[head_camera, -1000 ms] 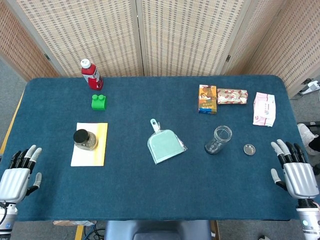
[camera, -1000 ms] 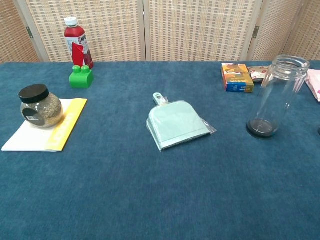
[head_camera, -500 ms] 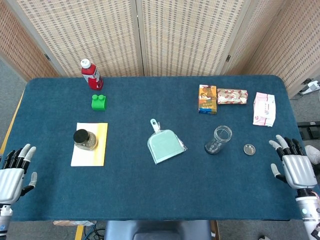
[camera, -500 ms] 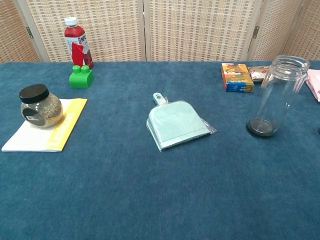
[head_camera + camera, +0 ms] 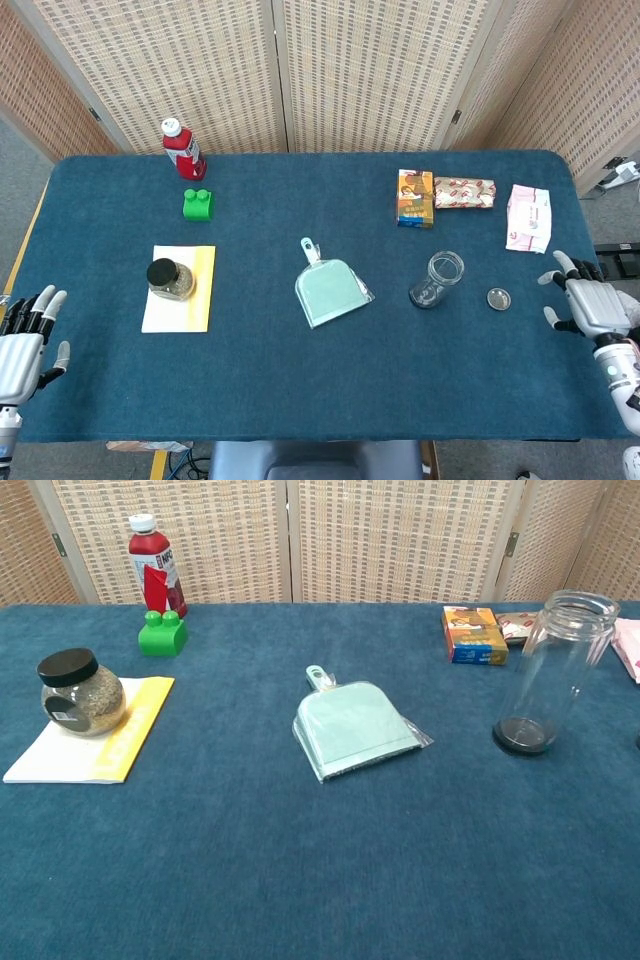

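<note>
Lid (image 5: 498, 298), small and round, lay flat on the blue table (image 5: 300, 380) at right-centre of the head view, just right of the open glass jar (image 5: 437, 280). Right hand (image 5: 585, 306) was nearest it, at the right edge, fingers spread, holding nothing. Left hand (image 5: 22, 340) sat at lower left, also released, well apart from the spice jar (image 5: 170, 279) on its notepad (image 5: 179, 290). My read: a lid that thin needs a fingertip pinch from above, approached slowly and clear of the jar.

A red bottle (image 5: 183, 147), green block (image 5: 197, 203), dustpan (image 5: 330, 291), box (image 5: 415, 198) and pink packet (image 5: 528, 218) lie on the table (image 5: 300, 380).
</note>
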Robot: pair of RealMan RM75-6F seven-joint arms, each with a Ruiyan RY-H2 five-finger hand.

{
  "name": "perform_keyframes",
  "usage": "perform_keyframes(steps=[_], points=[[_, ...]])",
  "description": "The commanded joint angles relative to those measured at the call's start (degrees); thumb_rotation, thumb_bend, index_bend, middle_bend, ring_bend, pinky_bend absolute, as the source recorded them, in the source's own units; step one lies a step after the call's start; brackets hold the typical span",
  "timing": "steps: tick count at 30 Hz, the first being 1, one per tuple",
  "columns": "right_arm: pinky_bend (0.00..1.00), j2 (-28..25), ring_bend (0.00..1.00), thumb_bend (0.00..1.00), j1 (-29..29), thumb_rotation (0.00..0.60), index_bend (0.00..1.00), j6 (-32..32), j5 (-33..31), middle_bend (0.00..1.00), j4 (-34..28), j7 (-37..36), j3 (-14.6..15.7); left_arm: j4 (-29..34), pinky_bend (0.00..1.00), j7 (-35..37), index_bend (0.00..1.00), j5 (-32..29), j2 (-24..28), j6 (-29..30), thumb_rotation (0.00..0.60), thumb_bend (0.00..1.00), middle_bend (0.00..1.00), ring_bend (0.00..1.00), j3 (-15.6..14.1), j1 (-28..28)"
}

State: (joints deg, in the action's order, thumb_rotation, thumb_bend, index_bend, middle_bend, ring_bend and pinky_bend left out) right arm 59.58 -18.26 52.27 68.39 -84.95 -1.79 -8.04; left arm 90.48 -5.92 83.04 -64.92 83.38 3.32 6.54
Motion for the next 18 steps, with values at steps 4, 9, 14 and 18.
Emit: perform_keyframes(steps=[4, 9, 14, 18], points=[[0.0, 0.3, 0.0, 0.41, -2.9, 0.6, 0.33, -4.8, -3.3, 0.0, 2.0, 0.6, 0.1, -0.1, 0.02, 0.0, 0.01, 0.1, -0.1, 0.2, 0.6, 0.49, 0.0, 0.0, 0.0, 0.0], [0.0, 0.7, 0.0, 0.4, -4.2, 0.6, 0.33, -6.6, -5.1, 0.0, 2.6, 2.6, 0.6, -0.2, 0.02, 0.1, 0.01, 0.1, -0.1, 0.3, 0.6, 0.49, 0.0, 0.0, 0.1, 0.0], [0.0, 1.8, 0.0, 0.38, -4.7, 0.6, 0.33, -6.2, -6.1, 0.0, 3.1, 4.3, 1.2, -0.2, 0.02, 0.2, 0.01, 0.3, -0.1, 0.5, 0.6, 0.49, 0.0, 0.0, 0.1, 0.0], [0.0, 3.3, 0.0, 0.37, -4.8, 0.6, 0.33, -6.3, -6.2, 0.0, 4.3, 3.9, 1.5, -0.2, 0.02, 0.3, 0.01, 0.5, -0.1, 0.6, 0.6, 0.49, 0.0, 0.0, 0.1, 0.0]])
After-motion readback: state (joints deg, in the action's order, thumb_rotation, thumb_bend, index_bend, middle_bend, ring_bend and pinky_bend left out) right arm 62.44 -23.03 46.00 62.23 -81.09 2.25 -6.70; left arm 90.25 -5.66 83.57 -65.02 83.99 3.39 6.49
